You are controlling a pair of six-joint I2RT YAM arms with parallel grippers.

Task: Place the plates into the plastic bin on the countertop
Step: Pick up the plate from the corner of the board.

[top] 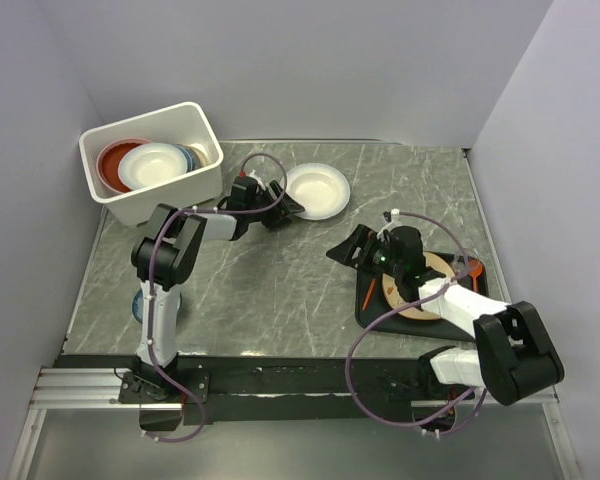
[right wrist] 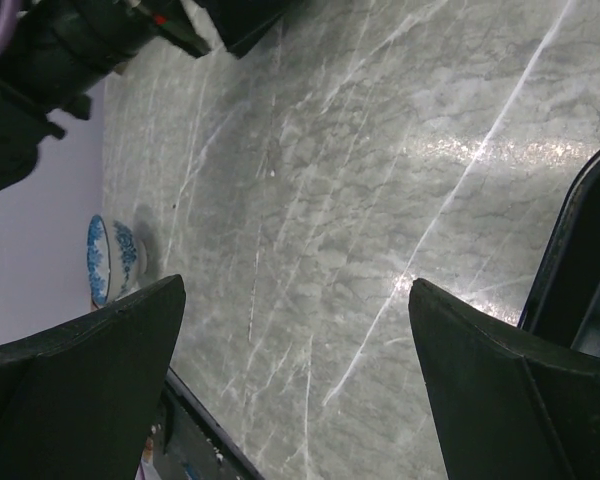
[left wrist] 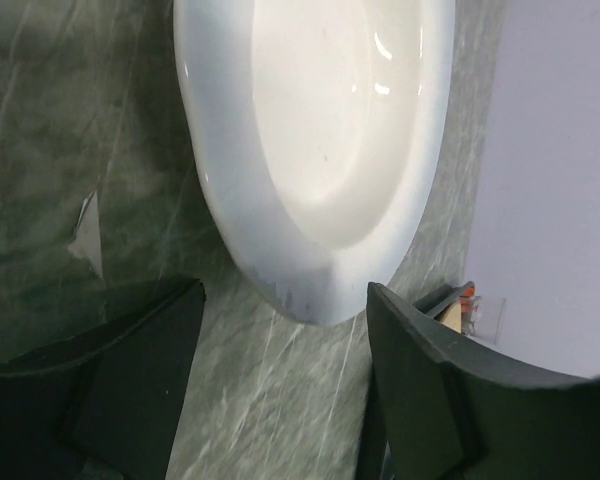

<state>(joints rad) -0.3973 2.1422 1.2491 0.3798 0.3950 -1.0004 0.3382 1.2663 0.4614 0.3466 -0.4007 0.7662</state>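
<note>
A white plate (top: 317, 190) lies on the grey-green marbled countertop (top: 280, 290), right of the white plastic bin (top: 170, 190). The bin holds a red-orange plate (top: 115, 160), a white plate (top: 152, 165) and others beneath. My left gripper (top: 288, 212) is open at the lying plate's left edge. In the left wrist view the plate (left wrist: 320, 150) has its near rim just between the open gripper's (left wrist: 283, 292) tips. My right gripper (top: 358, 248) is open and empty over the countertop (right wrist: 330, 200); it also shows in the right wrist view (right wrist: 298, 290). A smooth tan plate (top: 432, 290) lies on the black tray.
The flat black tray (top: 375, 310) sits at the right, with an orange spoon (top: 475, 268) and another orange utensil (top: 370, 295); its edge shows in the right wrist view (right wrist: 580, 280). A small blue-and-white bowl (right wrist: 110, 260) (top: 140, 303) stands near the left arm's base. Walls enclose the counter.
</note>
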